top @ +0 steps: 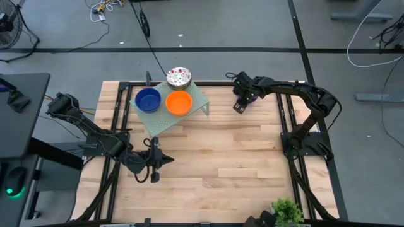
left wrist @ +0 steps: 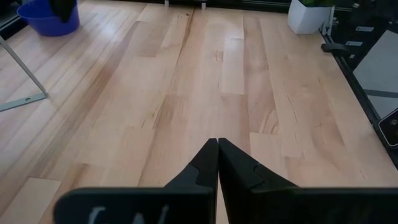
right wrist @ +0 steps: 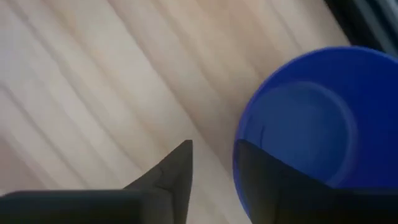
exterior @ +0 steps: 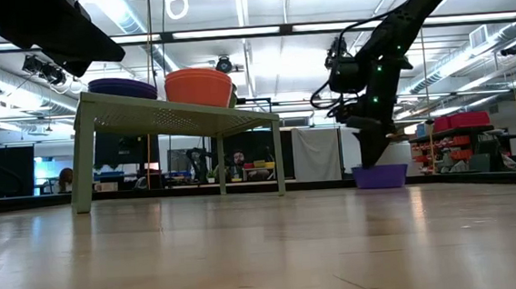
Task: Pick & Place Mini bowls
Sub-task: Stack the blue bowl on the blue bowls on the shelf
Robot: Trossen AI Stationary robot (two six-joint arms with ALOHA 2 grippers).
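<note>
Overhead, level and wrist views of a wooden table [top: 240,170] bearing a pale green rack [top: 201,96], which serves as the landmark for all positions.

On the rack stand three bowls: a blue bowl [top: 148,99] at its left part, an orange bowl [top: 178,103] just beside it toward the middle, and a speckled white bowl [top: 178,78] at the rack's far edge, behind the other two. In the level view the blue bowl [exterior: 122,87] and the orange bowl [exterior: 197,86] sit on the rack top [exterior: 165,116], which stands on thin legs.

A second blue bowl [exterior: 379,176] rests on the table well to the right of the rack, near the far edge. The right gripper [top: 240,104] stands directly over this bowl. In the right wrist view the fingers are spread; one finger [right wrist: 171,174] lies outside the rim over bare wood, the other [right wrist: 273,180] inside the second blue bowl [right wrist: 323,106], so that the rim lies between them. The fingers do not yet press the rim.

The left gripper [top: 153,159] waits well above the table in front of the rack, its fingers [left wrist: 202,168] pressed together and holding nothing. In its wrist view the second blue bowl [left wrist: 50,15] shows far off across the planks.
</note>
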